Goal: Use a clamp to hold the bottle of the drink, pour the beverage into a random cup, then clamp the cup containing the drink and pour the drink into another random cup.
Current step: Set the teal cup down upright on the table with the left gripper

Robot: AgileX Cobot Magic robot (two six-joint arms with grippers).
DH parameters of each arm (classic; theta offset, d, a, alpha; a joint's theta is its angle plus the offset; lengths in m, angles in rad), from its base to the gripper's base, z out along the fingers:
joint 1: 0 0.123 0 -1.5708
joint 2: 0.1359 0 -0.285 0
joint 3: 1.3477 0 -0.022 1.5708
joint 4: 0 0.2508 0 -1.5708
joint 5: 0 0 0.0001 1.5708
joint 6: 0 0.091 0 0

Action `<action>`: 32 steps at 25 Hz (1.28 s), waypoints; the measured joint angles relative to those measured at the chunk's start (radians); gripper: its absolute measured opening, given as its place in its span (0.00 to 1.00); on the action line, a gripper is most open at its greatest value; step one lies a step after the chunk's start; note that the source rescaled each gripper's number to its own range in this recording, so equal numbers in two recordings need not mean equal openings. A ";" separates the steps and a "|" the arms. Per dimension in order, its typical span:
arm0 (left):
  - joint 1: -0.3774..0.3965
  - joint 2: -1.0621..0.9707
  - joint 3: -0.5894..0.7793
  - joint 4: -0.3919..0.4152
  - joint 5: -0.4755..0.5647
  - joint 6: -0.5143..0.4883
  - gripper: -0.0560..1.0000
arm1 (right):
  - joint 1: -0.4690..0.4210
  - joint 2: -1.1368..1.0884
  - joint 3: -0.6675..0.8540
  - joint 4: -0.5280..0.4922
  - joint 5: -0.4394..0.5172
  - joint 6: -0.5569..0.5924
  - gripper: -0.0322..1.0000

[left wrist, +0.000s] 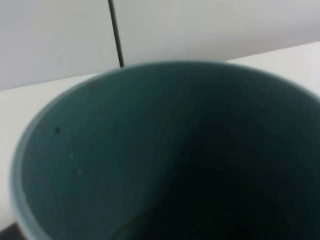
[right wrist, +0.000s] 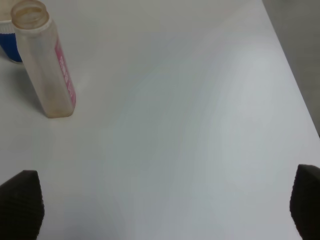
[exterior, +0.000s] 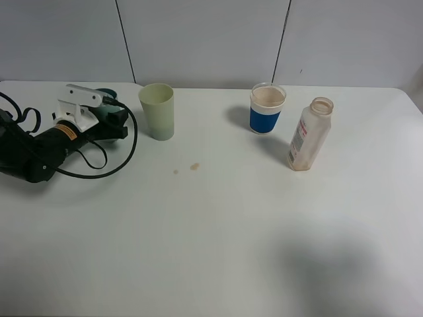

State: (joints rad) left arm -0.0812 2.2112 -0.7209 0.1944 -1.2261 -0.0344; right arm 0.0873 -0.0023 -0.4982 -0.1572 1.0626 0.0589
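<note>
Desk: wide white desk (exterior: 218, 238), pale panelled wall at its far edge.
Left arm: bulky black left gripper (exterior: 109, 122) with white block and orange ring, far left, jaws clamped on the teal-green plastic tumbler (left wrist: 150, 160); tumbler mostly hidden from above.
Right gripper (right wrist: 165, 210): jaws spread wide, holding nothing, above bare desk.
Bottle: translucent uncapped plastic bottle (exterior: 309, 134), red-printed label, upright, far right.
Cups: pale yellow-green tumbler (exterior: 157, 111) just right of the left gripper; blue-banded clear cup (exterior: 267, 109) near the bottle, on its left.
</note>
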 joint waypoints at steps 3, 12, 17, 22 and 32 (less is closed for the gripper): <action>0.000 0.000 0.000 0.000 0.000 -0.041 0.08 | 0.000 0.000 0.000 0.000 0.000 0.000 1.00; 0.000 0.002 0.000 -0.005 0.002 -0.136 0.35 | 0.000 0.000 0.000 0.000 0.000 0.000 1.00; 0.000 0.002 0.000 -0.008 0.002 -0.164 0.59 | 0.000 0.000 0.000 0.000 0.000 0.000 1.00; 0.000 -0.002 0.000 -0.019 0.003 -0.221 0.76 | 0.000 0.000 0.000 0.000 0.000 0.000 1.00; 0.000 -0.053 0.000 -0.022 0.006 -0.223 0.76 | 0.000 0.000 0.000 0.000 0.000 0.000 1.00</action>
State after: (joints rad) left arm -0.0812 2.1586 -0.7209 0.1722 -1.2201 -0.2577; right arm 0.0873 -0.0023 -0.4982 -0.1572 1.0626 0.0589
